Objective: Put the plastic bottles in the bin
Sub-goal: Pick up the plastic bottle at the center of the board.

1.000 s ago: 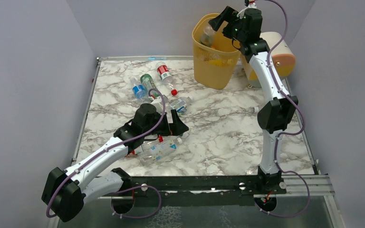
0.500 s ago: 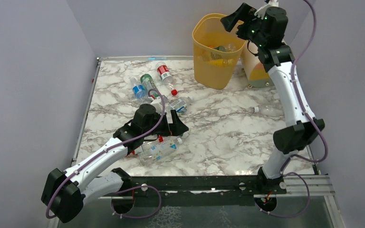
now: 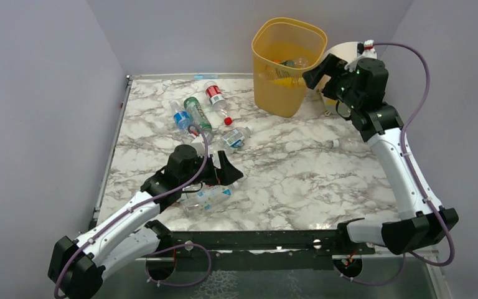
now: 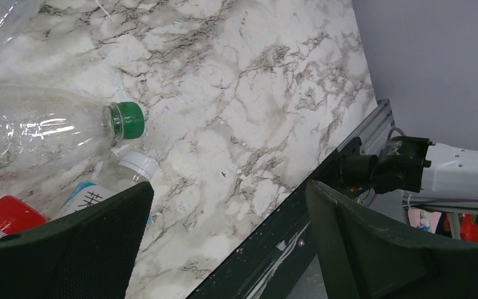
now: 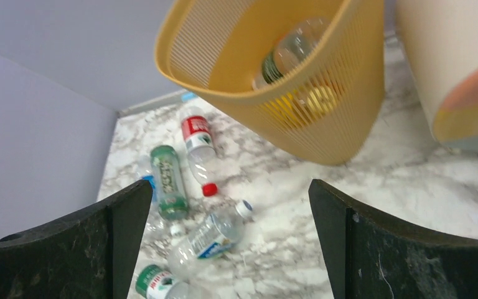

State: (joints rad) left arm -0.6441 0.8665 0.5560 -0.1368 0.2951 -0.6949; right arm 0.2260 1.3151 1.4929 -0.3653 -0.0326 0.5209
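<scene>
Your left gripper [image 3: 229,167] and right gripper [image 3: 316,70]: both apart, empty. Lower left gripper onto clear bottle [image 3: 211,197], well apart from bin [image 3: 269,93]; clamp mid-body, avoid neighbours.

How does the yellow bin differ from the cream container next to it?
The bin is yellow-orange, while the cream container is cream with a peach band. The bin has slotted, see-through walls, but the container's wall is solid and opaque. Bottles show inside the open bin, whereas I cannot tell what the container holds. Both sit side by side on the marble table.
</scene>
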